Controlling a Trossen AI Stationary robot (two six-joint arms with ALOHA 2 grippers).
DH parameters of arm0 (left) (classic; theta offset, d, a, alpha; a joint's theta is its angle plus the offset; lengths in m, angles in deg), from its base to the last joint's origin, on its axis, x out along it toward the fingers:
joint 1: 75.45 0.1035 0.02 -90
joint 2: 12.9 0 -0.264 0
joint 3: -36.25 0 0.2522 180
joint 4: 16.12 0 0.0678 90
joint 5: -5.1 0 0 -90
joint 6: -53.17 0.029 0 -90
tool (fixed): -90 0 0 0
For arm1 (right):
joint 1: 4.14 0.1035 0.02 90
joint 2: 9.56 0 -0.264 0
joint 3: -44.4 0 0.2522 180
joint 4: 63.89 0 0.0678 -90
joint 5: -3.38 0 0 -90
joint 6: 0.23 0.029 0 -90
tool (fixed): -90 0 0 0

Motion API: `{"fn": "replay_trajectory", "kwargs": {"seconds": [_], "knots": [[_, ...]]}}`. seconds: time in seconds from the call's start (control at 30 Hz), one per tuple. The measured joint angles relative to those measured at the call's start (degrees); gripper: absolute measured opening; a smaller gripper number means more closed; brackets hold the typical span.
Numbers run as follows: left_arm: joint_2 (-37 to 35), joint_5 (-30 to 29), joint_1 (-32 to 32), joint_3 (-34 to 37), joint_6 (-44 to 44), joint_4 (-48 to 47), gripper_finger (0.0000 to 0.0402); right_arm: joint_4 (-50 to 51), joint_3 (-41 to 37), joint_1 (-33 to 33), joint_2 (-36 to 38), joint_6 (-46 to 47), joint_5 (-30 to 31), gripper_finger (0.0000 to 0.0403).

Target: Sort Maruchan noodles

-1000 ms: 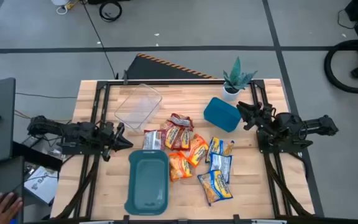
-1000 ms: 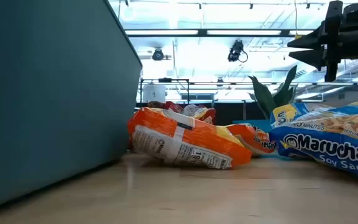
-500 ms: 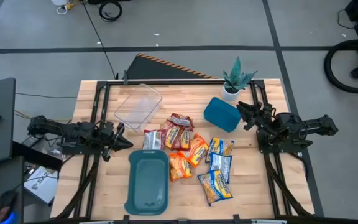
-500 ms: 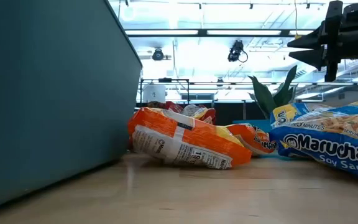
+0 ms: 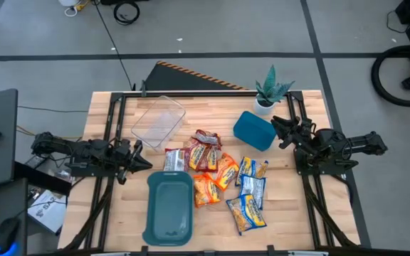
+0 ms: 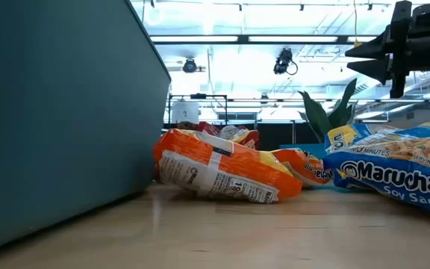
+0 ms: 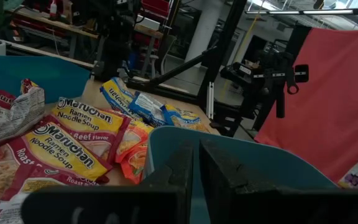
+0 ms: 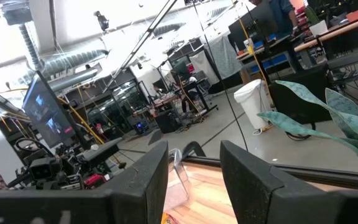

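Observation:
The Maruchan noodle packets lie flat in a loose heap mid-table. The red ones (image 5: 205,149) are farthest, the orange ones (image 5: 206,189) in the middle, and the blue-and-yellow ones (image 5: 248,212) toward the right near side. In the low view an orange packet (image 6: 219,173) and a blue packet (image 6: 394,170) rest on the wood. My left gripper (image 5: 142,162) hovers shut left of the heap, and its wrist view (image 7: 196,146) looks over the red packets (image 7: 73,140). My right gripper (image 5: 276,129) is open, raised beside the far teal tray (image 5: 253,130). It also shows in the low view (image 6: 353,61) and in its own wrist view (image 8: 194,149).
A second teal tray (image 5: 169,208) sits near the table's near edge, left of the heap, and its wall (image 6: 58,112) fills the low view's left. A clear plastic tub (image 5: 158,119) stands far left and a small potted plant (image 5: 271,89) far right. Bare wood lies along both side edges.
Both arms and all packets have kept still. A person's hand beyond the table's left near corner has drawn out of the high view.

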Motion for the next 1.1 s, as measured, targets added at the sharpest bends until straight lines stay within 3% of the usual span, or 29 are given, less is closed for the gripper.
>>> {"fn": "replay_trajectory", "kwargs": {"seconds": [0.9, 1.1], "knots": [[-0.01, 0.01, 0.0, 0.01, -0.37, 0.02, 0.0034, 0.02, 0.0, 0.0, 0.01, 0.0, 0.0, 0.0151], [-0.02, 0.03, 0.0, 0.01, -18.44, 0.09, 0.0034, 0.01, 0.0, -0.01, 0.0, 0.0, 0.0, 0.0151]]}}
